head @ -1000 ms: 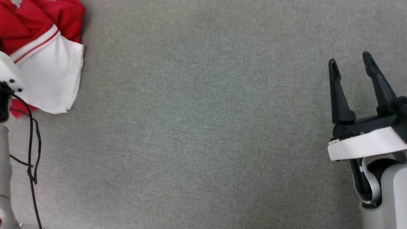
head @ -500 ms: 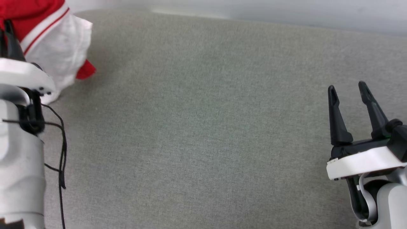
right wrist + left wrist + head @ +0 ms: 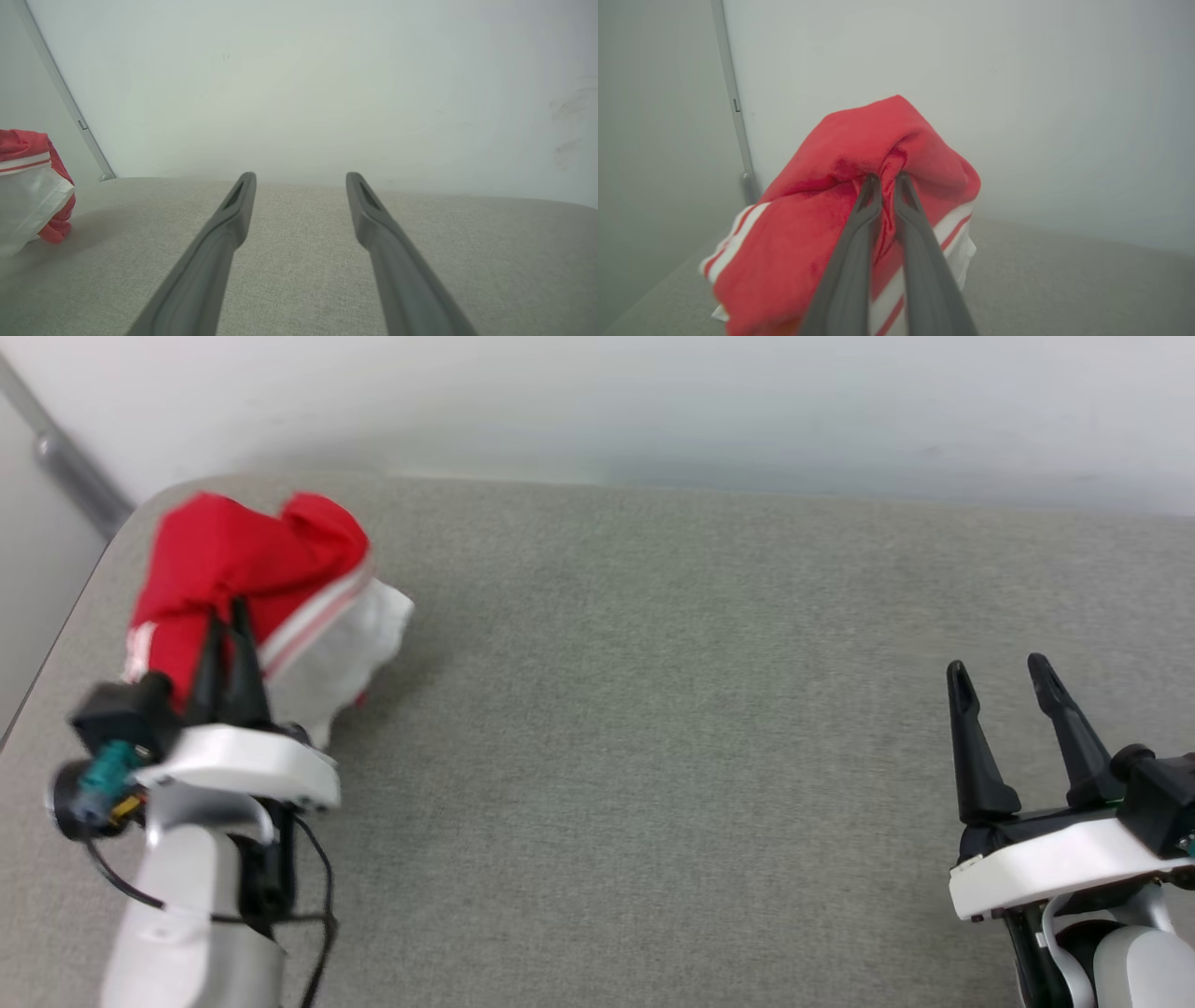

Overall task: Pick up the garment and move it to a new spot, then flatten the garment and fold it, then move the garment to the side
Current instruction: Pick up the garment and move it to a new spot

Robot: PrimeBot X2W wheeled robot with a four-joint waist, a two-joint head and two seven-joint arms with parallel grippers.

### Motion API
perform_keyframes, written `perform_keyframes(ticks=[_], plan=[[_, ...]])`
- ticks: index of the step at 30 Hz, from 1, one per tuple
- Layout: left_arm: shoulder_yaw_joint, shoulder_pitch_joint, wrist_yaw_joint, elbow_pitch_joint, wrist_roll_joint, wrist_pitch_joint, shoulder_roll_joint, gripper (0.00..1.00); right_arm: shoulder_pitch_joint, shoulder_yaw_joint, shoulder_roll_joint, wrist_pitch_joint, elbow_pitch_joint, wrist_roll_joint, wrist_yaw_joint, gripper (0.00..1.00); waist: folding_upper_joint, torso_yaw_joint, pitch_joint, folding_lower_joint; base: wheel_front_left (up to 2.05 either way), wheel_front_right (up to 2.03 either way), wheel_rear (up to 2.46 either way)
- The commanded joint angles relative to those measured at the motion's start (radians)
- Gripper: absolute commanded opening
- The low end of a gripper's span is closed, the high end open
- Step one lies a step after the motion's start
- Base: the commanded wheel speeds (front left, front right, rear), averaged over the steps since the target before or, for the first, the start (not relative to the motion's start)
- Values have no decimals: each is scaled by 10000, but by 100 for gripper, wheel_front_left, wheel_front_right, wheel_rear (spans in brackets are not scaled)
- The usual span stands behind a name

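**Soft red jersey T-shirt (image 3: 241, 558) (image 3: 808, 224) (image 3: 23, 142) gripped at corner of grey fabric-covered counter (image 3: 653, 756) (image 3: 303, 233)**

The white-sleeved shirt, edged with red-and-white striped trim, was seen bunched up over the counter's far left corner, close to the pale wall (image 3: 653, 401). A fold of its red cloth was pinched between the left jaws, which were drawn almost together. The right jaws were spread wide with nothing between them, above the counter's near right part and well apart from the shirt. Whether the shirt's lower edge rested on the counter could not be told.
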Motion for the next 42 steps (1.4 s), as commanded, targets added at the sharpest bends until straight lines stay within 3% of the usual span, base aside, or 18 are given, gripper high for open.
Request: perform_keyframes(ticks=[1,7,15,28,29,30,31,32,42], plan=[[-223,466,-16,-357,96,36,-188,0,133,36,28,-17,64,124,-1,100,0,-297,-300,2,0,0,0],[-1180,1514,-229,-1287,196,451,-801,0,343,104,27,-16,220,256,-1,100,0,-789,-703,2,0,0,0],[-2799,1683,-677,-1810,92,840,-1410,0,380,311,25,-107,242,477,0,100,0,-1680,-731,2,0,0,0],[-5599,1331,-1043,-348,-96,984,-1603,0,36,353,25,-365,417,771,0,100,0,-2572,322,2,0,0,0],[-5708,1284,-1059,-162,-136,968,-1606,12,-11,342,25,-386,449,772,0,100,0,-2582,357,2,0,0,0],[-5825,1224,-1074,-45,-166,939,-1605,39,-29,329,25,-412,461,769,0,100,0,-2580,379,2,0,0,0],[-5968,1158,-1088,39,-219,894,-1614,76,-50,316,25,-425,477,758,0,100,0,-2570,398,2,0,0,0],[-6092,1095,-1095,77,-183,818,-1619,100,-58,290,25,-429,484,740,0,100,0,-2543,402,2,0,0,0],[-6162,797,-724,-766,-290,16,-1606,100,210,181,26,-138,452,523,0,100,0,-1933,-218,2,0,0,0]])
